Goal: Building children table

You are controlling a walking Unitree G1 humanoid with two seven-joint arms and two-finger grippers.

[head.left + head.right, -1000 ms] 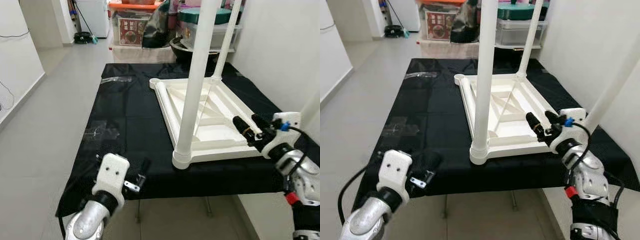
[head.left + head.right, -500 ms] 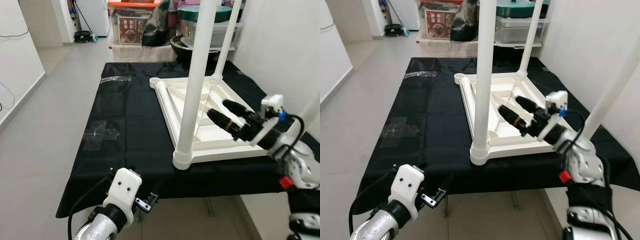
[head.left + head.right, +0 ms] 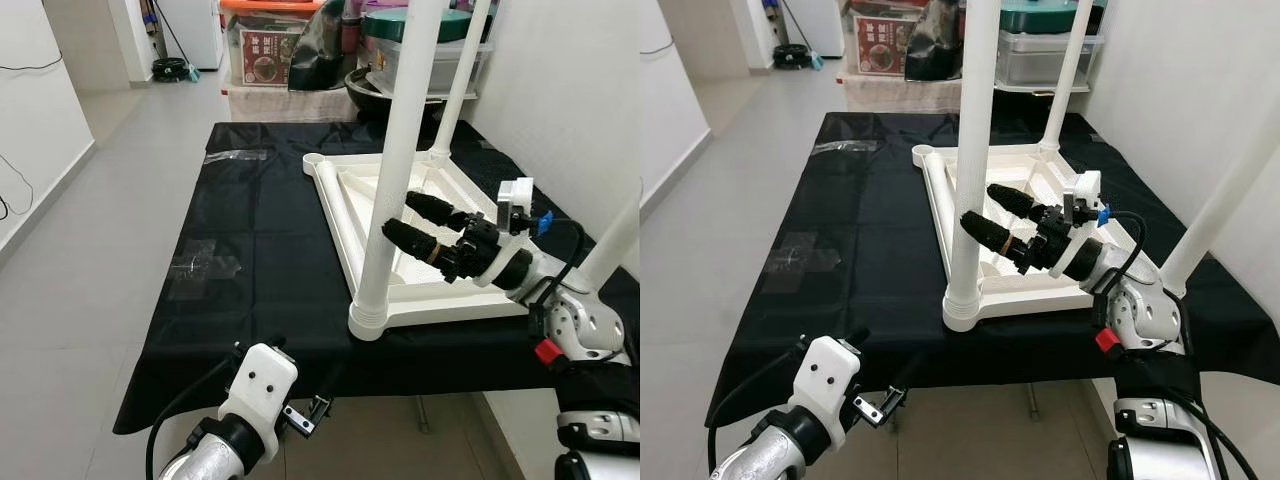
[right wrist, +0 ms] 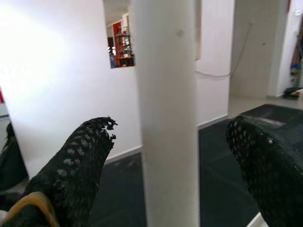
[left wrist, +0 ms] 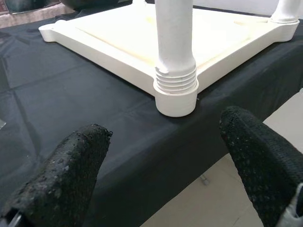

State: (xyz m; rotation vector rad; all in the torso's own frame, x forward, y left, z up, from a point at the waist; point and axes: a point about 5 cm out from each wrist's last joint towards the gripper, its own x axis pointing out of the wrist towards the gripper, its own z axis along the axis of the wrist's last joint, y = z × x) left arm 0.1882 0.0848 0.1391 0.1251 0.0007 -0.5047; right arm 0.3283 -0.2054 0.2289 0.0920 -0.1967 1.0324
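1. Where the black cloth-covered work table (image 3: 250,230) stands in this pale-floored room, a white plastic children's table top (image 3: 350,195) lies upside down on its right half, underside ribs facing up.
2. Its near white cylindrical leg (image 3: 400,170) stands upright in the near corner socket, close to the cloth's front edge; a second white leg (image 3: 458,85) rises from the far right corner, and a third white leg (image 3: 1225,205) slants up at the right edge.
3. From the right side, the right gripper (image 3: 410,220) reaches over the upturned top toward the near leg, its two long black fingers (image 4: 75,165) spread apart with the leg standing between them, not yet touching it as far as I can see.
4. Just in front of the table's front edge, the left gripper (image 5: 170,156) hovers a little above the table top's height, its black fingers wide apart and holding nothing, pointed at the near corner socket.
5. Two clear plastic bags (image 3: 205,265) lie flat on the cloth's left part.
6. Beyond the far end sit stacked storage boxes (image 3: 265,55).
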